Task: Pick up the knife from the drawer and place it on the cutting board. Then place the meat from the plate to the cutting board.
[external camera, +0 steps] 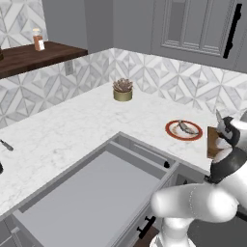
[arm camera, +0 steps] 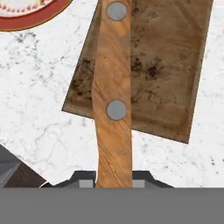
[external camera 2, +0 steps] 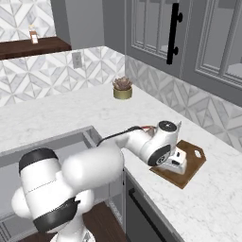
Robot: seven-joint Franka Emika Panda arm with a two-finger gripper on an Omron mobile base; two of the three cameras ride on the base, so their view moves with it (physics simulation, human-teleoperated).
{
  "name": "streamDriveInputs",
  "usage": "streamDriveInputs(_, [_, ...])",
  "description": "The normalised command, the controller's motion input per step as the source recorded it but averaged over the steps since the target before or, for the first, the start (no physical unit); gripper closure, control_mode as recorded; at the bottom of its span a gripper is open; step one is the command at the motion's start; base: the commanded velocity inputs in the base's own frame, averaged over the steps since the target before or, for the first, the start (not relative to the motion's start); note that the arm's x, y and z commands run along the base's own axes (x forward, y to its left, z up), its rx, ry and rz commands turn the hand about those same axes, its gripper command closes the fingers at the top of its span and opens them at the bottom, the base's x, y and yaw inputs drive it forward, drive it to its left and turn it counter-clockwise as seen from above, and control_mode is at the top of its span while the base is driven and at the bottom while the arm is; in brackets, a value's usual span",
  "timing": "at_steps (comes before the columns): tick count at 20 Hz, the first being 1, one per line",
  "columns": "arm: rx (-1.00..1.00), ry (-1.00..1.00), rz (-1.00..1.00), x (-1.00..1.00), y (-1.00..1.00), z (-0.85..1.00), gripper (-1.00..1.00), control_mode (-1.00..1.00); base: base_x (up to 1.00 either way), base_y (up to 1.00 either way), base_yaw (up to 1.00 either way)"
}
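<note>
Knife (arm camera: 113, 100) was pinched by handle between gripper (arm camera: 113, 183) fingers, held above cutting board (arm camera: 166, 65) on marble counter (external camera: 72, 125). Meat (external camera: 185, 127) lay on plate (external camera: 170, 130) beside board. Drawer (external camera: 91, 193) stood open.

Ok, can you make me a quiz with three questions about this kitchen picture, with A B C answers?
1. Where is the meat?
A. on the plate
B. in the drawer
C. on the cutting board

2. What colour is the knife handle?
A. black
B. orange-brown
C. blue

3. How is the drawer?
A. shut
B. missing its handle
C. pulled open

Answers:
1 A, the small piece lies on the red-rimmed plate.
2 B, the hand view shows a wooden handle with two silver rivets.
3 C, its flat grey inside is showing.
</note>
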Motion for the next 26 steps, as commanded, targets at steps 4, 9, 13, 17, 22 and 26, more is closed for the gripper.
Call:
streamDriveInputs(4, [-0.01,0.00,-0.26,0.52,-0.49,-0.73,1.00,-1.00,0.00,0.00,0.00])
streamDriveInputs(9, [0.01,0.01,-0.18,0.55,-0.51,-0.15,1.00,-1.00,0.00,0.00,0.00])
streamDriveInputs(13, [0.01,0.09,-0.05,0.56,-0.26,-0.12,1.00,-1.00,0.00,0.00,0.00])
streamDriveInputs(17, [0.05,0.05,0.00,0.18,-0.04,-0.38,1.00,-1.00,0.00,0.00,0.00])
streamDriveInputs(22, [0.09,0.01,0.00,0.00,-0.01,-0.43,1.00,-1.00,0.00,0.00,0.00])
streamDriveInputs(26, [0.05,0.02,0.00,0.00,0.03,-0.26,-1.00,-1.00,0.00,0.00,0.00])
